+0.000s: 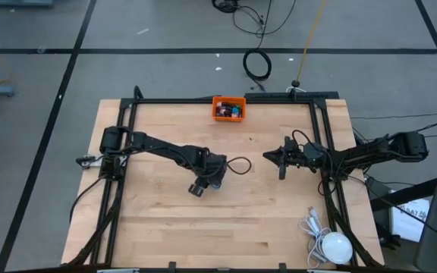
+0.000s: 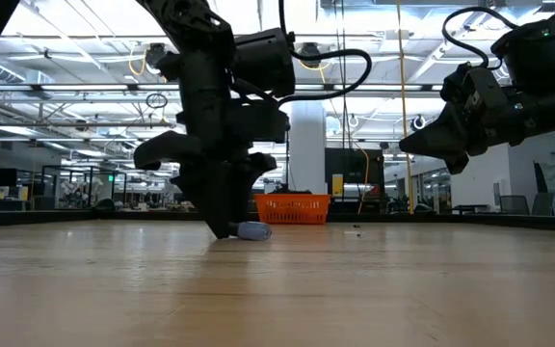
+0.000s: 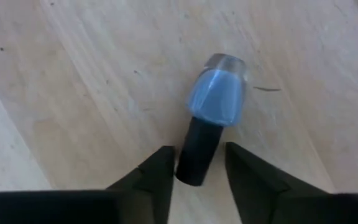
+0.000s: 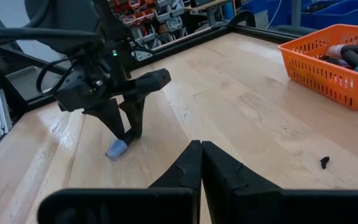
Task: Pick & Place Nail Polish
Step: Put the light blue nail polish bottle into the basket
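Fingers [image 3: 157, 171] of the left gripper [image 3: 197, 177] straddle the blue nail polish bottle's [image 3: 216, 96] dark cap on bare wooden table [image 1: 165, 220], not yet clamped. Right gripper [image 4: 201, 163] hovers clenched, well apart from the bottle. Orange bin [image 1: 228, 108] sits at the far table edge.

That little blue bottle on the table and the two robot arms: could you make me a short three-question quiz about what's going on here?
1. True or false: the blue nail polish bottle stands upright on the table.
2. Which gripper is down at the bottle? A) left gripper B) right gripper
3. Fill in: the orange bin sits near the table's ____ edge in the high view.

Key:
1. False: it lies on its side, its dark cap between the left gripper's fingers, which are not yet shut on it.
2. A: the right gripper hangs shut above the table.
3. Far: other bottles lie inside it.
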Robot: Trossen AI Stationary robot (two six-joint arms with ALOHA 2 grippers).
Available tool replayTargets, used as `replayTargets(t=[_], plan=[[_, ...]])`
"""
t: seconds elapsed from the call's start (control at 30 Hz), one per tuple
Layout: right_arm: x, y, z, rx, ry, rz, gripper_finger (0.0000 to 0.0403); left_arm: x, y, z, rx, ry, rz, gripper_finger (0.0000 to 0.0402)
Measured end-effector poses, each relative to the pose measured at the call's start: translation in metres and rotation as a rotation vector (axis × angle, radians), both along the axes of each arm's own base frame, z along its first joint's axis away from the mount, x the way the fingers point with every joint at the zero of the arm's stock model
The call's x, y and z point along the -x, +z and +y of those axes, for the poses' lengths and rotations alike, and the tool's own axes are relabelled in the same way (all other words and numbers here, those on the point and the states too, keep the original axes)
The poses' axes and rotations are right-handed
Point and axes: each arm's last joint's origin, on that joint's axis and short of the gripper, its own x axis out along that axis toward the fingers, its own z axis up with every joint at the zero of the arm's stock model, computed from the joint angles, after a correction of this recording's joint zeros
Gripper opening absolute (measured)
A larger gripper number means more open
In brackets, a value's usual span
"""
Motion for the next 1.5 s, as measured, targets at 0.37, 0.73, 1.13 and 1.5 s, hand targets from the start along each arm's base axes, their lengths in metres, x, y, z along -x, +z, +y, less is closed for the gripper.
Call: replayTargets(t=[0.37, 0.73, 1.13, 1.5], plan=[[0.000, 0.000, 0.000, 0.000, 0.000, 0.000, 0.0000, -0.002, 0.000, 0.002, 0.016, 0.095, -0.014, 0.0036], [0.000, 0.000, 0.000, -0.001, 0.000, 0.000, 0.0000, 0.001, 0.050, 0.008, 0.188, 0.143, -0.182, 0.0036], [0.000, 0.000, 0.000, -0.001, 0.004, 0.002, 0.0000, 0.015, 0.170, 0.008, 0.860, -0.189, -0.648, 0.0036], [0.000, -0.001, 0.000, 0.001, 0.003, 0.008, 0.0000, 0.018, 0.190, -0.024, 1.059, -0.355, -0.622, 0.0036]])
